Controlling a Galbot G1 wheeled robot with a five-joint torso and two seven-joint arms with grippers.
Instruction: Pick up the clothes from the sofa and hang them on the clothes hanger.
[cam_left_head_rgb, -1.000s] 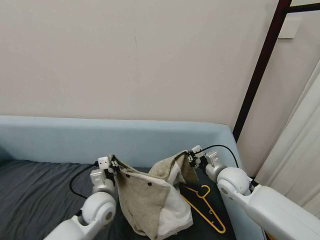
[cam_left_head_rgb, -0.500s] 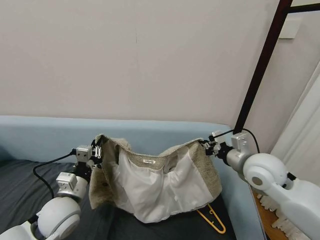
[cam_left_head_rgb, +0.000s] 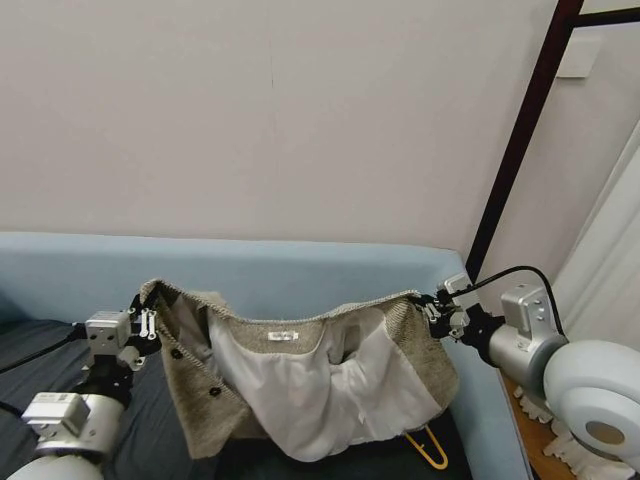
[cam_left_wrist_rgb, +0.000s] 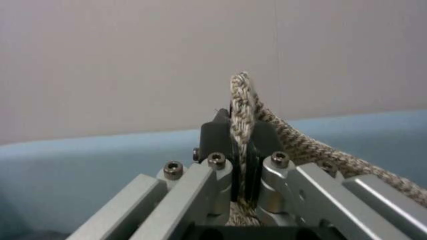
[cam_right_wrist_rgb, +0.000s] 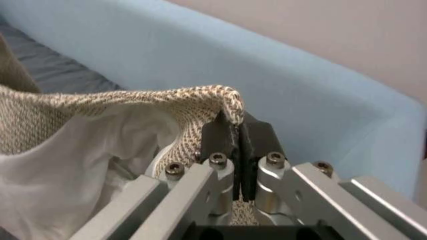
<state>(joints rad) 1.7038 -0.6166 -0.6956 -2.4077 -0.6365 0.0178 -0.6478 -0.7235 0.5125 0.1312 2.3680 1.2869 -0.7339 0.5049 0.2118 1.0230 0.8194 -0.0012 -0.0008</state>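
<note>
Jacket (cam_left_head_rgb: 300, 385) held spread above sofa (cam_left_head_rgb: 300, 272), your left hand (cam_left_head_rgb: 150, 322) and right hand (cam_left_head_rgb: 432, 309) each clamped on an edge; next, work the yellow hanger (cam_left_head_rgb: 432, 450) in

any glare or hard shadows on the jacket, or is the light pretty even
head view: soft, even light, no glare; the sofa looks darker under the jacket. left wrist view: mild sheen on the metal of the left claw, weave evenly lit. right wrist view: white lining by the right claw is bright, its folds faintly shaded.
</note>
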